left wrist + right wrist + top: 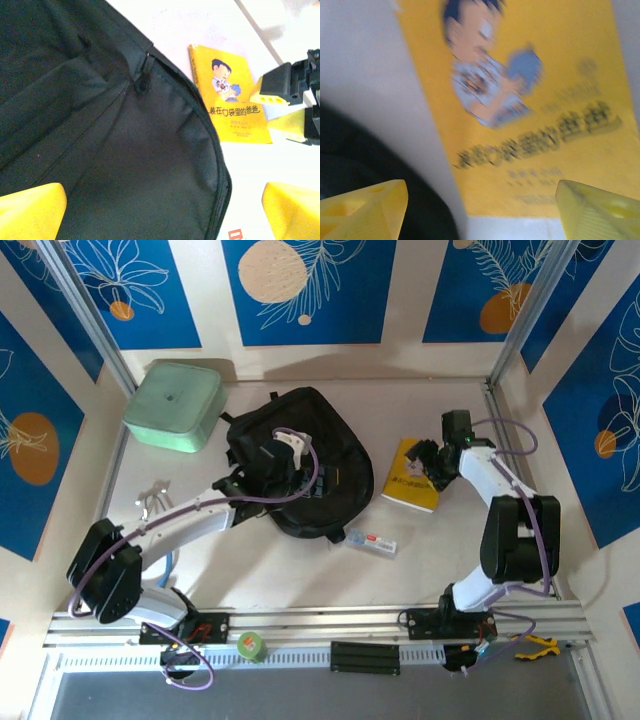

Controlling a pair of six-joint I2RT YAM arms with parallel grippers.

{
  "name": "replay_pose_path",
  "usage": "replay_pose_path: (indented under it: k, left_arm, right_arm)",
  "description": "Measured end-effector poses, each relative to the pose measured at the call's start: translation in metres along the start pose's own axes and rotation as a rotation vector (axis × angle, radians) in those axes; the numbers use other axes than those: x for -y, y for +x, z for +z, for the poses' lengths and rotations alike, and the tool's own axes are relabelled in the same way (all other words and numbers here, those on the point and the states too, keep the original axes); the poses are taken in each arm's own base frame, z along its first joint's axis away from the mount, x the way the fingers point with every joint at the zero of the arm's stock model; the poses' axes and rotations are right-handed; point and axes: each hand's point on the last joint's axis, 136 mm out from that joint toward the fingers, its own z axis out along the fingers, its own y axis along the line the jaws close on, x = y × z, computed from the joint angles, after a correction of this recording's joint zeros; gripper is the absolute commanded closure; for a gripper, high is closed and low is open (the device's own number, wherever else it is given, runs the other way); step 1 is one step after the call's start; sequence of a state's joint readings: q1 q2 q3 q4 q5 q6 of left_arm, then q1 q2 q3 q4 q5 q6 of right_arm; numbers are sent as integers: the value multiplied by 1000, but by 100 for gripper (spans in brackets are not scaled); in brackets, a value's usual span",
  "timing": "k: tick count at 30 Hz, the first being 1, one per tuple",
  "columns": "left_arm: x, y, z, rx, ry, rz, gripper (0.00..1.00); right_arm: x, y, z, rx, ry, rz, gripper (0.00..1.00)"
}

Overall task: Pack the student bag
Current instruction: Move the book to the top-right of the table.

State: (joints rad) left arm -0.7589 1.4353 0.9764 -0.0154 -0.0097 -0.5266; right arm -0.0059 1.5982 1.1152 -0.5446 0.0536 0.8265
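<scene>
Blue walls with white leaf drawings stand around a pale counter (300, 570). In the middle of it lies the student bag (345, 465), black and floppy, with its zip open. My left jaws hang right over the bag, spread wide with nothing in them. From the left wrist I see one yellow fingertip (30, 210) over the bag's dark inside. The other one is out past the zip edge, over the counter. A yellow book (412, 478) lies flat just beside the bag, on its right. My right jaws are above that book, also apart and not holding it. One of their fingertips (362, 207) is by the bag's black edge. A mint-green box (173, 405) sits at the back left, near the bag
</scene>
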Motion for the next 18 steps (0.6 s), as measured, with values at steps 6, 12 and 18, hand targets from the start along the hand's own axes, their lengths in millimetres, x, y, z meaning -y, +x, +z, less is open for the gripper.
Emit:
replay_pose_path:
  k: [6,12,18]
  left_arm:
    - [-1,9,6,-37,6,-9,0]
    - [4,11,10,-62,27,-14,0]
    - [13,2,17,-63,52,-18,0]
  right_arm:
    - [-20,-23,28,-20,16,-84,28]
    - [-1,-9,57,-110,93,-87,28]
    - [8,3,63,-145,113,-84,32]
